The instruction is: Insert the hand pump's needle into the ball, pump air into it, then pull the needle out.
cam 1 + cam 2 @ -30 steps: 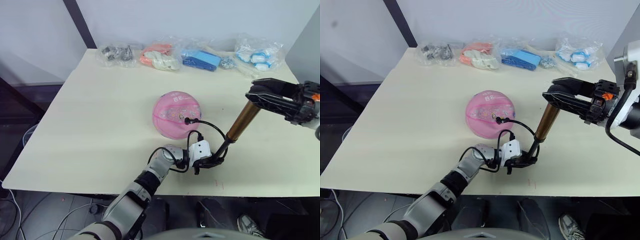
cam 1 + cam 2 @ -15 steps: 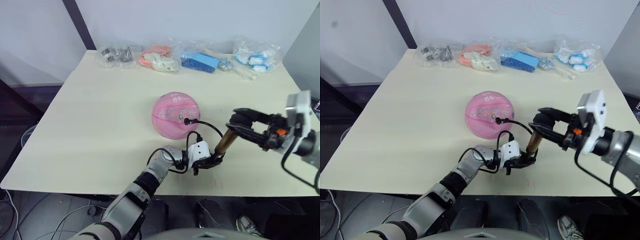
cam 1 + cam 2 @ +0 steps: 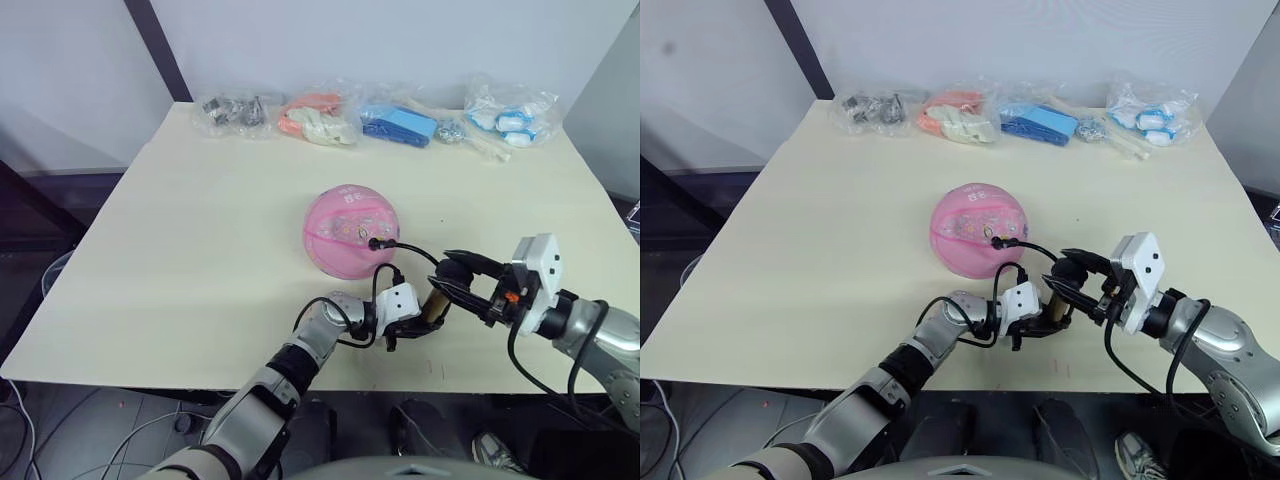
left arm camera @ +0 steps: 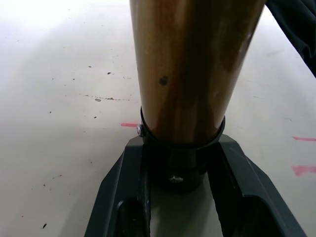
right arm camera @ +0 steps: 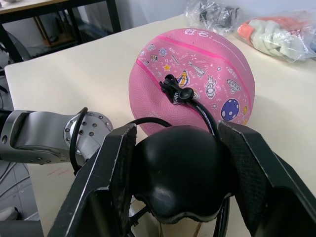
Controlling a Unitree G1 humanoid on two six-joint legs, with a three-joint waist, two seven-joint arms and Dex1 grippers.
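The ball (image 3: 351,229) sits on the pale worktop (image 3: 200,230), and everything else is easiest placed from it. The needle (image 5: 178,94) is pushed into the ball's valve on the side toward the robot, its black fitting pressed against the pink rubber, and the thin black hose (image 3: 413,252) curves away from there toward the hand pump (image 3: 434,305), which stands just beside the ball on the robot's side, tilted a little.

The left tool (image 3: 412,322) is pinching the pump's black lower end cap, one finger (image 4: 123,197) on each side of it, right against the worktop, with the bronze tube (image 4: 192,64) rising out from between them. The right tool (image 3: 1077,287) is pressed onto the pump's rounded black handle (image 5: 180,170) (the two fingers (image 5: 111,168) hug it from either side), and little of the tube shows between the two tools.

Beyond the ball, along the worktop's far edge, lies a row of clear plastic bags (image 3: 405,118) holding dark, orange, blue and white items.
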